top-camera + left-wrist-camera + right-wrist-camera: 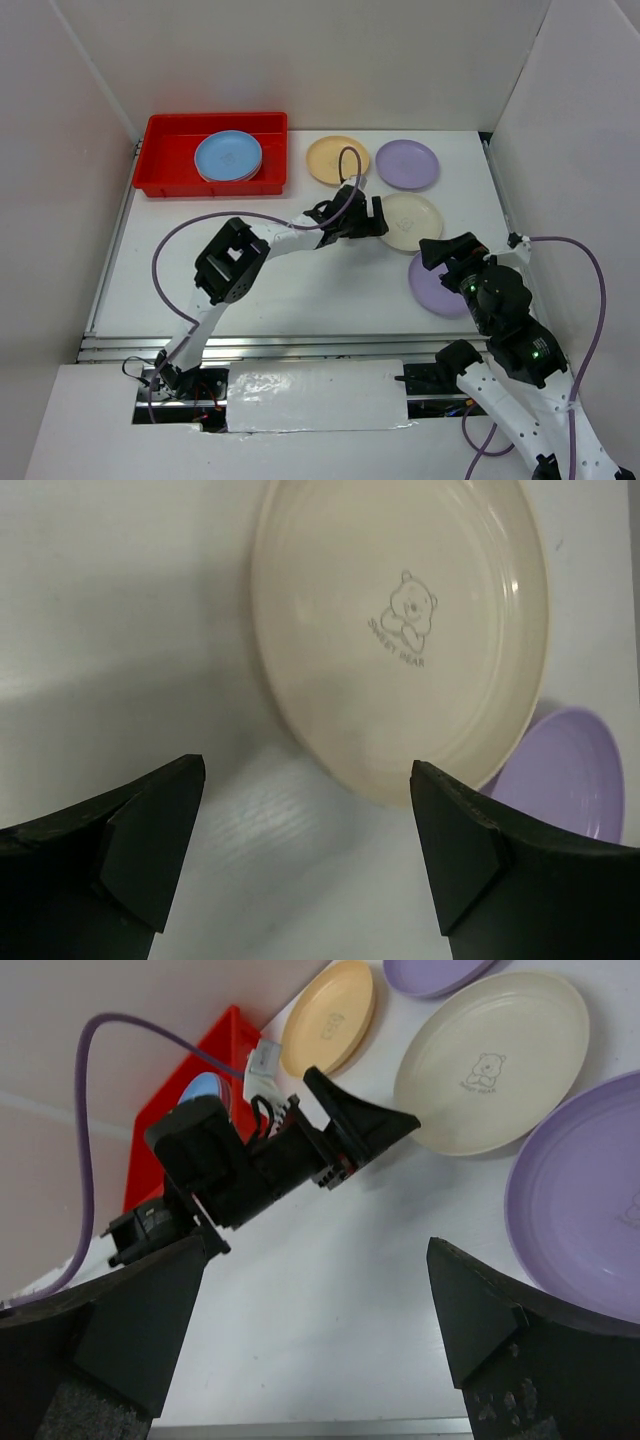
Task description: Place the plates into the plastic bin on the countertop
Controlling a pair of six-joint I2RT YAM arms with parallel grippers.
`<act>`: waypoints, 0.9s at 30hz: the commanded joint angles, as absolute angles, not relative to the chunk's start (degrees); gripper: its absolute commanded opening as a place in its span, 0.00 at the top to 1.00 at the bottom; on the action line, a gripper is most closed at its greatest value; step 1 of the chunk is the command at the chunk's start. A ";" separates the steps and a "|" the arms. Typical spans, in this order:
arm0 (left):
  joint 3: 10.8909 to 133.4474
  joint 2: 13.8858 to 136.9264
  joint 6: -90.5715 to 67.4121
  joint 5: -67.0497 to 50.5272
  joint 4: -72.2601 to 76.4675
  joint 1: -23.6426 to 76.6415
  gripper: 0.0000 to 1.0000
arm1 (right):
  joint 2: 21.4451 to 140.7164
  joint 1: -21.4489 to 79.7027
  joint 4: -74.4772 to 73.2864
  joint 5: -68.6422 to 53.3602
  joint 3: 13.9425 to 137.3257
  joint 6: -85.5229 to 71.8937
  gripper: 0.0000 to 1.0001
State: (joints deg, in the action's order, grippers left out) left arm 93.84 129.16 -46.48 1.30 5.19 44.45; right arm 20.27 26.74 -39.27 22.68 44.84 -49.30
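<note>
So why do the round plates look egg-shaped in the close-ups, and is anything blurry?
Left wrist view: the cream plate is seen at a slant, hence oval; its bear print is sharp, the left pincer near-black, with a pale sheen on the countertop between its fingers. Right wrist view: same slant, the near purple plate cut off at the edge. Top external view: even light, the yellow plate nearly round.

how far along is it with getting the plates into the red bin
Done: a blue plate sits in the red bin, apparently topping a stack. In hand: nothing gripped. The left gripper is open, facing the cream plate; the right gripper is open beside the near purple plate. Left: four plates on the countertop, those two plus the yellow plate and far purple plate.
</note>
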 commanded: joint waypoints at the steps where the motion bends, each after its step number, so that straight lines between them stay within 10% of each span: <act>1: 99.56 132.88 -49.74 9.45 3.37 45.08 0.04 | 20.66 26.46 -39.64 19.52 46.23 -46.67 0.00; 10: 116.37 142.56 -50.89 18.89 -14.95 46.32 0.52 | 18.64 26.37 -40.78 18.72 46.58 -45.53 0.00; 13: 114.35 139.76 -51.76 21.87 -16.43 46.84 0.97 | 17.84 26.45 -41.04 18.72 46.93 -45.44 0.00; 19: 95.74 117.72 -60.90 38.66 -23.29 48.25 1.00 | 18.10 26.37 -40.52 17.14 46.67 -45.00 0.00; 27: 83.32 93.97 -55.11 32.71 -19.77 32.22 1.00 | 18.81 26.28 -38.24 13.36 45.53 -44.21 0.00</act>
